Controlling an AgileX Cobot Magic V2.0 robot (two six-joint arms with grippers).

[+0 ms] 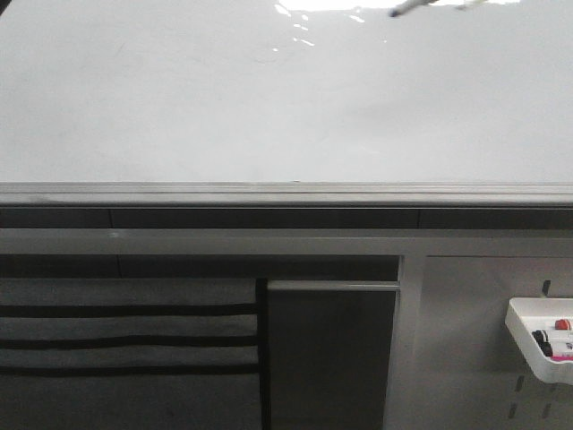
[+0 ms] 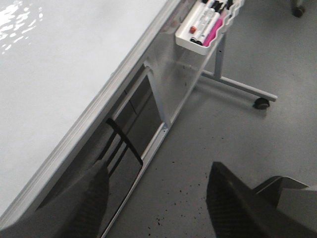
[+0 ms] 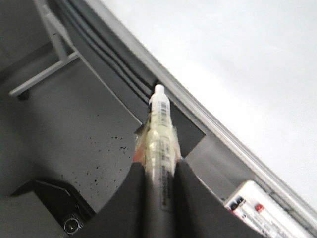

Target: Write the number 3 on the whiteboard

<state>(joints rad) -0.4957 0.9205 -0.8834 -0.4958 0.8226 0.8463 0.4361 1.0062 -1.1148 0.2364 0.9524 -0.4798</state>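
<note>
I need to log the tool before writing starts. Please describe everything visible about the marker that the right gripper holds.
The marker is a slim pen with a pale, printed barrel and a white end pointing away from the wrist. The right gripper is shut on it, its dark fingers pressing both sides of the barrel. In the right wrist view it touches nothing else. The front view shows only a thin dark tip at the top edge of the whiteboard; contact cannot be judged.

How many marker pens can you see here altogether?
At least 4: one marker clamped in the right gripper, and about three lying in the white tray on the panel below the whiteboard. More may be hidden in the tray.
</note>
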